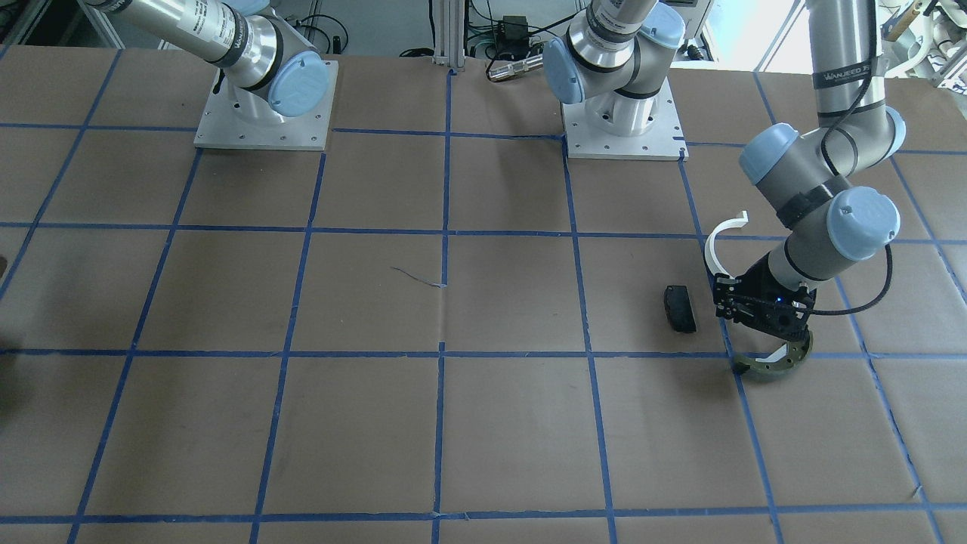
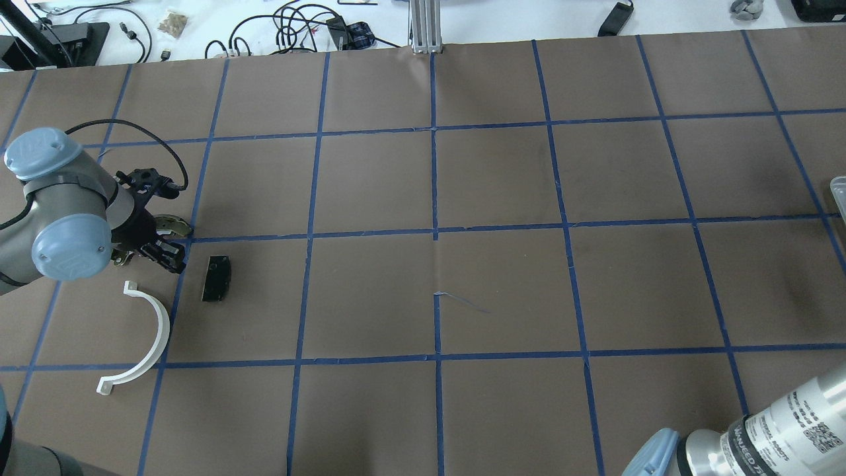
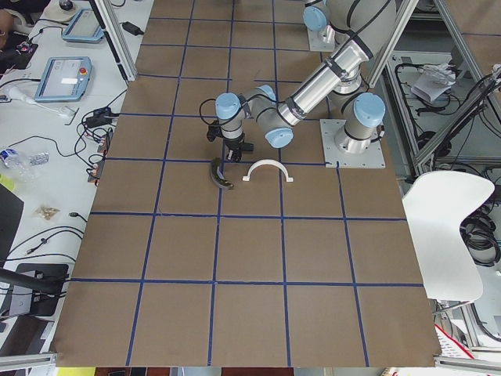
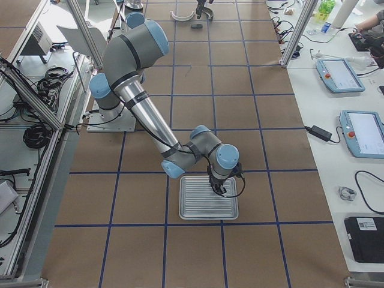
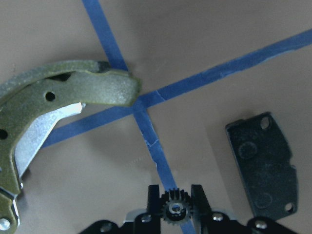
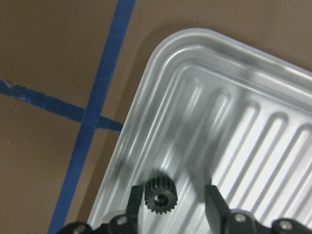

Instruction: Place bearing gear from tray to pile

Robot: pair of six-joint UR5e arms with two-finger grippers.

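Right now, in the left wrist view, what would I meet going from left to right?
The olive-green brake shoe → small black gear → black pad.

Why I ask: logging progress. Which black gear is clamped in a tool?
The gear in the left tool, pinched tight; the other gear lies on the tray, inside the open right tool.
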